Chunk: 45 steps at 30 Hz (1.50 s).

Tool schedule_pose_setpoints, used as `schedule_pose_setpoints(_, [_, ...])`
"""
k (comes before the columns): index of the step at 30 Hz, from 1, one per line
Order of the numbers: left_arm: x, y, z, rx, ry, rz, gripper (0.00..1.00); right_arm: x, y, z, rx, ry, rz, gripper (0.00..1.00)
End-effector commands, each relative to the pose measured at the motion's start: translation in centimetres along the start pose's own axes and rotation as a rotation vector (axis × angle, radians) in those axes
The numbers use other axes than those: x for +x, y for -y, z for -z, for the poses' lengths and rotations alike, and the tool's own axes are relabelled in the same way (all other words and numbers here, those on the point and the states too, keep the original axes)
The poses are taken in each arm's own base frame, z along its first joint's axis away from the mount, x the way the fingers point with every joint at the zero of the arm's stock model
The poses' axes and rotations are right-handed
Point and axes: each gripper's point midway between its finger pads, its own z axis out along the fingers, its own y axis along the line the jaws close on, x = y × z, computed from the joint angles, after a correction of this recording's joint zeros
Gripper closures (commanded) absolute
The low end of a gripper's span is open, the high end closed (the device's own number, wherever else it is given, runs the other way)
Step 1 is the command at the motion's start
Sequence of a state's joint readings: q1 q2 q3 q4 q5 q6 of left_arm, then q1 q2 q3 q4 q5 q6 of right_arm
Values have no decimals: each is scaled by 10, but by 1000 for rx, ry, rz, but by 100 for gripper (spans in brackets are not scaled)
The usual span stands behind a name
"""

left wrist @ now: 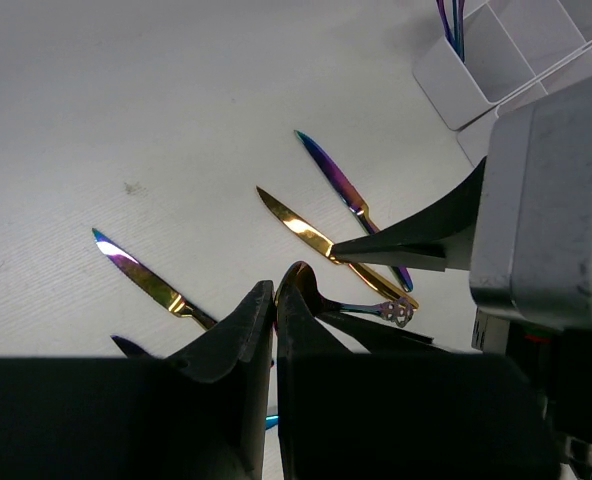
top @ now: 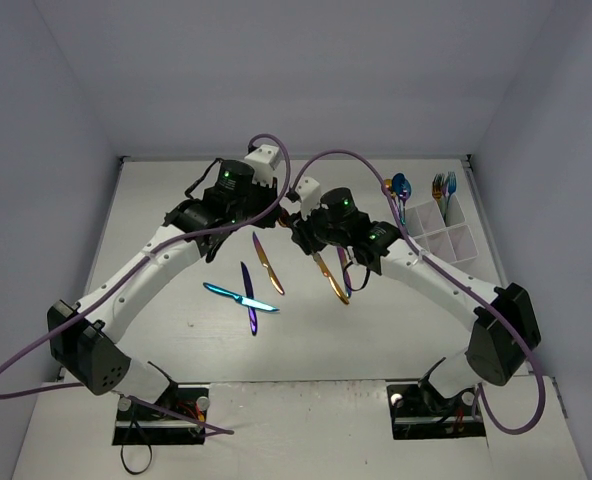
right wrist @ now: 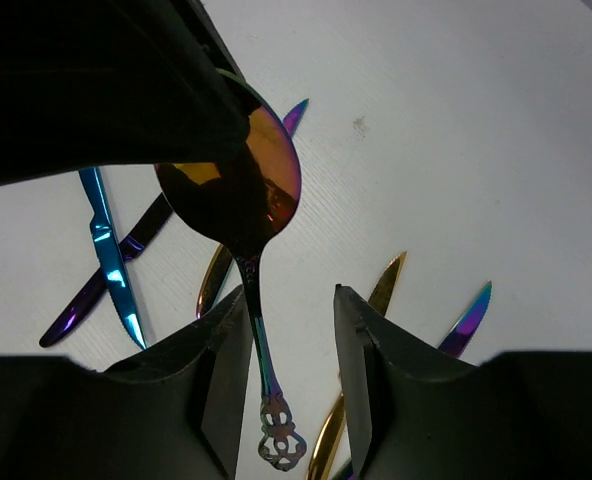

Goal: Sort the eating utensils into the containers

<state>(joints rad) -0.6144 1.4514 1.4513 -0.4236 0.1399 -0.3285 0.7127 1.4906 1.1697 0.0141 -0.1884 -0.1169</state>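
The tabletop (top: 376, 340) is closed in by walls (top: 56, 120) on the left, far and right sides. Both pincers meet above its middle, well apart from every edge, with bare surface toward the near edge.

The white caddy (top: 426, 222) stands to the right of the right pincer, near the far right corner. Its far left compartment holds upright spoons (top: 398, 185). Its far right compartment holds upright forks (top: 444, 185).

The left pincer (left wrist: 274, 295) is clamped on the bowl of a gold-tinted spoon (right wrist: 266, 170), which is held clear of the tabletop. The right pincer (right wrist: 289, 292) is spread apart. The spoon's handle hangs in the gap between its fingers, touching neither.

Five loose knives (top: 267, 263) lie flat on the tabletop below and to the near side of both pincers. A teal one and a purple one lie crossed.
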Motion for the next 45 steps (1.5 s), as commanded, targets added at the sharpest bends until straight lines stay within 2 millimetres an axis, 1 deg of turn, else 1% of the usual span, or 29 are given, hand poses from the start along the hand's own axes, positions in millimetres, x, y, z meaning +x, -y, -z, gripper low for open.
schedule_pose_setpoints(1, [-32,19,24,58,107,4,100,-54,-1,5,14,155,34,72])
schedule_pose_setpoints(3, [-30,17,22,49,102,2,100,-58,-3,7,12,166,36,83])
schedule_pose_setpoints(8, [-27,9,21,12,101,-15,100,-60,-2,11,22,172,37,100])
schedule_pose_setpoints(10, [-26,6,23,-5,103,-19,92,-58,1,12,40,171,35,100])
schedule_pose_setpoints(14, [-26,-7,29,-68,120,-27,65,-52,11,15,88,161,35,100])
schedule_pose_setpoints(15, [-26,-10,33,-86,129,-27,55,-51,15,15,102,159,34,100])
schedule_pose_setpoints(17, [-23,-22,36,-141,134,-23,45,-49,28,19,144,158,32,100])
schedule_pose_setpoints(19, [-22,-34,45,-185,149,-12,36,-48,45,24,194,164,18,100])
schedule_pose_setpoints(20, [-18,-40,50,-208,153,-6,33,-48,58,28,227,170,7,100])
schedule_pose_setpoints(23, [3,-64,59,-286,140,6,29,-40,107,45,354,183,-40,100])
schedule_pose_setpoints(24, [8,-73,63,-310,137,16,28,-42,120,52,392,209,-49,100])
schedule_pose_setpoints(25, [11,-78,70,-325,148,23,28,-33,144,61,477,200,-70,100])
schedule_pose_setpoints(26, [26,-88,69,-350,122,29,28,-33,164,73,539,224,-89,100])
schedule_pose_setpoints(27, [40,-97,70,-368,102,33,28,-32,179,80,584,245,-102,100])
schedule_pose_setpoints(29, [64,-109,75,-394,76,34,28,-27,200,90,655,278,-126,100])
schedule_pose_setpoints(31, [86,-123,80,-422,62,37,28,-18,227,101,740,311,-160,100])
schedule_pose_setpoints(33, [96,-133,88,-441,83,45,28,-9,246,107,790,333,-192,100])
schedule_pose_setpoints(35, [102,-138,92,-450,88,40,28,-2,264,108,833,353,-210,100])
schedule_pose_setpoints(36, [102,-139,93,-450,93,31,28,-1,270,109,846,359,-211,100])
schedule_pose_setpoints(38, [103,-141,92,-454,102,21,28,11,284,106,877,342,-225,100])
schedule_pose_setpoints(40, [101,-142,89,-454,108,22,28,21,294,101,891,336,-244,100])
schedule_pose_setpoints(42, [102,-142,84,-445,101,25,28,29,303,102,913,341,-259,100])
schedule_pose_setpoints(45, [104,-142,79,-438,81,30,28,42,309,99,928,327,-263,100])
